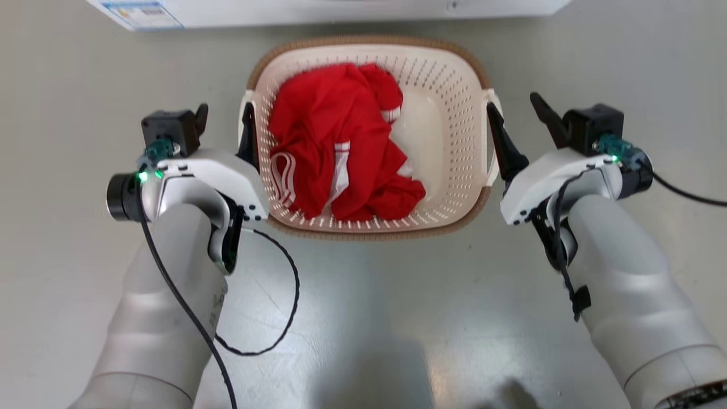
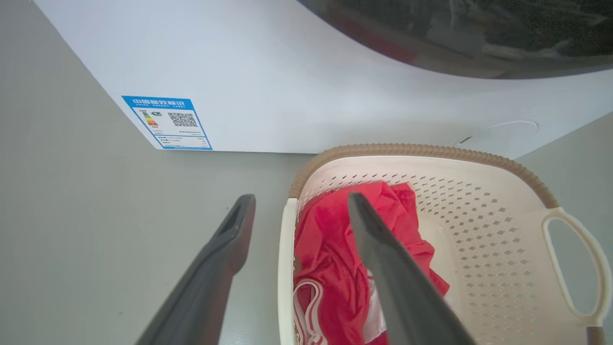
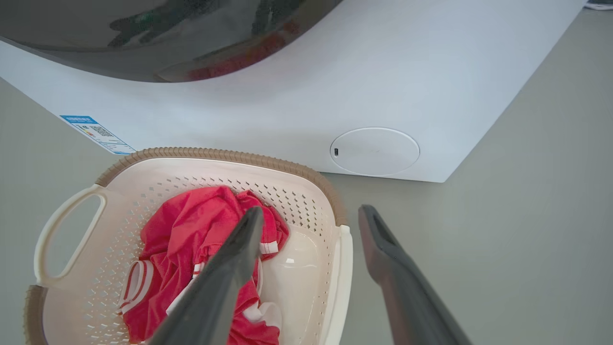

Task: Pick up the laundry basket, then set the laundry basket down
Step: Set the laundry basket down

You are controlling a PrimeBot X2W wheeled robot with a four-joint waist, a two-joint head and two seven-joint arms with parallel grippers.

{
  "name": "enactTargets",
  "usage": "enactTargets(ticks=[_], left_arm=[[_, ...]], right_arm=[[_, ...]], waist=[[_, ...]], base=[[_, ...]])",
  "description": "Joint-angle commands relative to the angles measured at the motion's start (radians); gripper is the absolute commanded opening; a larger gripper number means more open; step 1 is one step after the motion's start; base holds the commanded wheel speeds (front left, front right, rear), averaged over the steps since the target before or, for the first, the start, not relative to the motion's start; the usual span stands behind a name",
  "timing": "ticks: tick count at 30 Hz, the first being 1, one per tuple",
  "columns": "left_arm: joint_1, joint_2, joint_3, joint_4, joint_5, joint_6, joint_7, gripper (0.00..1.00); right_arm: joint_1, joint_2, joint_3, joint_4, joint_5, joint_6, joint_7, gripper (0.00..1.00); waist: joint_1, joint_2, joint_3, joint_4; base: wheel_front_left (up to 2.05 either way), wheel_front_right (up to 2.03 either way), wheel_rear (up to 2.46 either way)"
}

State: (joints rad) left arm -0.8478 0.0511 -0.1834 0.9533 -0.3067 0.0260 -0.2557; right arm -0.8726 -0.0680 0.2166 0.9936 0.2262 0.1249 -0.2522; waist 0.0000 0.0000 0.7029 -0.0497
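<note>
Basket (image 1: 448, 102) sat upright on the floor (image 1: 363, 318), just in front of the washer (image 1: 341, 8), not yet lifted. Left gripper (image 1: 224, 125) and right gripper (image 1: 519, 122) both had jaws wide and held nothing. Each straddled a side handle. The left handle (image 2: 286, 268) lay between the left fingers, and the right handle (image 3: 344, 268) between the right ones. I could not tell whether the inner fingers sat in the handle loops or inside the wall.

Step in hand, as I judged it: close on both handles, then lift.
- Close both sides together, so the basket is not shoved sideways.
- Seat the fingers on the handle bars, not on the thin perforated wall.
- Watch the left inner finger. The red garment (image 1: 335, 142) lay piled toward that side and could get pinched.
- Raise both arms at the same rate to keep the basket level. I expected the plastic to flex.

Basket: cream-white, rounded-rectangular, perforated walls, brown woven-look rim, white loop handle at each side. The load looked light.
</note>
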Motion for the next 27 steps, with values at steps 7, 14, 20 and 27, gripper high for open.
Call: enactTargets(ticks=[7,14,20,27], left_arm=[[0.117,0.006,0.068,-0.083,0.01,-0.024,-0.006,1.0],[0.231,0.0,0.1,-0.151,-0.004,-0.049,-0.006,1.0],[0.304,-0.001,0.093,-0.211,-0.044,-0.05,-0.006,1.0],[0.422,-0.001,0.096,-0.29,-0.042,-0.04,-0.006,1.0]], right_arm=[[0.114,0.018,-0.04,-0.071,-0.065,0.006,-0.01,1.0],[0.202,0.018,-0.085,-0.136,-0.101,0.006,-0.01,1.0],[0.275,0.018,-0.113,-0.18,-0.135,0.006,-0.01,1.0],[0.375,0.018,-0.136,-0.255,-0.153,0.006,-0.01,1.0]], waist=[[0.0,0.0,-0.146,0.008],[0.0,0.0,-0.277,0.016],[0.0,0.0,-0.364,0.03],[0.0,0.0,-0.485,0.033]], base=[[0.0,0.0,0.0],[0.0,0.0,0.0],[0.0,0.0,0.0],[0.0,0.0,0.0]])
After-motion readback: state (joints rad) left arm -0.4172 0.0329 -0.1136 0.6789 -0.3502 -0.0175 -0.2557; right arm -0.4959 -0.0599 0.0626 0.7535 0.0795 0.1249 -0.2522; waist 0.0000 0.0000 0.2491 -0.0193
